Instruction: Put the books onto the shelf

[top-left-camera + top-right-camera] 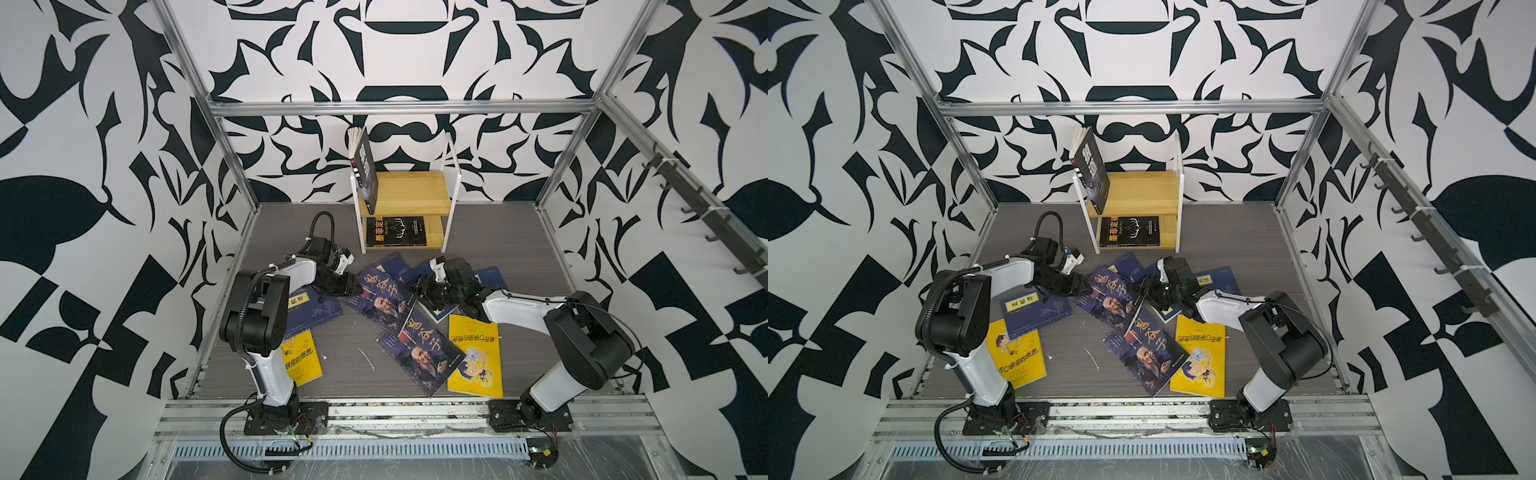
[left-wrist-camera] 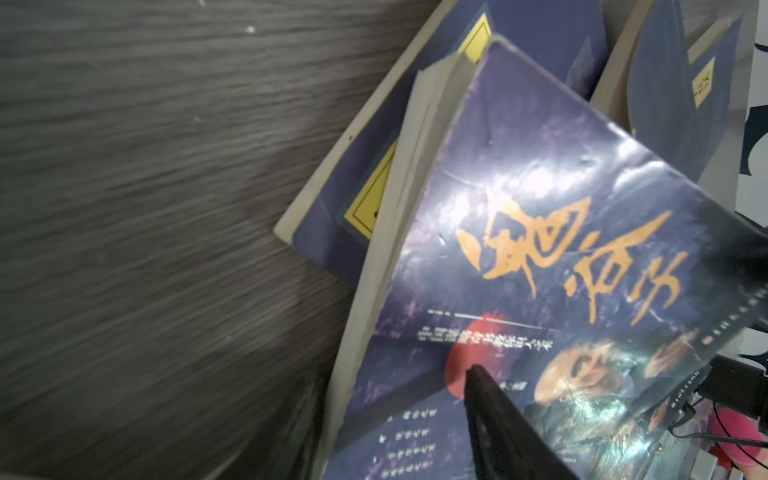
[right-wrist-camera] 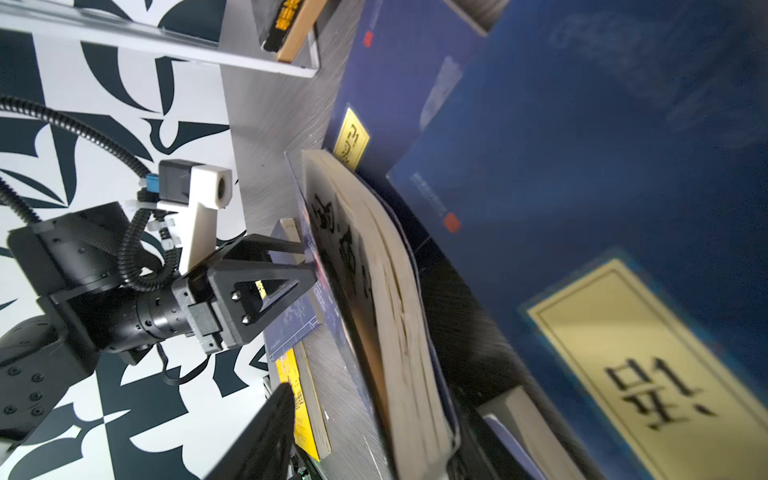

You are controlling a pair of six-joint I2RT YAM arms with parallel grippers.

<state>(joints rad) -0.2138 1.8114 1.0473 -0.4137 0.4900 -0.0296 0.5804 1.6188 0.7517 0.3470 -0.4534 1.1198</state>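
left gripper fingers apart, one tip on the tilted portrait book, right gripper fingers apart, visible one clear of its pages

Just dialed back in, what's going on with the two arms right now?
Both arms are on the portrait book nearer the shelf. The left gripper straddles one edge, the right gripper is at the opposite edge, and the book looks tipped up off the navy books. Whether either has clamped is unclear. The rest are on the table or the shelf.
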